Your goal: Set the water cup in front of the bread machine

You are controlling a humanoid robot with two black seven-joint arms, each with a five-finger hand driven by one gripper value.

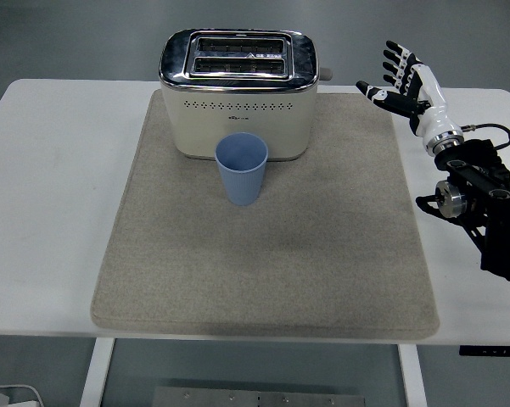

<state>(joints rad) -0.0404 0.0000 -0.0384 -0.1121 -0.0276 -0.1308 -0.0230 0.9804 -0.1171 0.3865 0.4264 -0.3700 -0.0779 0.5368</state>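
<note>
A light blue cup (pixel 242 169) stands upright on the beige mat (pixel 263 246), right in front of the cream toaster (pixel 238 93) and nearly touching its front face. My right hand (pixel 399 80) is raised over the mat's far right corner, well to the right of the toaster, fingers spread and holding nothing. The left arm is out of view.
The mat covers the middle of the white table (pixel 51 195). The right arm's black joints (pixel 479 199) hang over the table's right side. The toaster's lever knob (pixel 324 74) sticks out toward my right hand.
</note>
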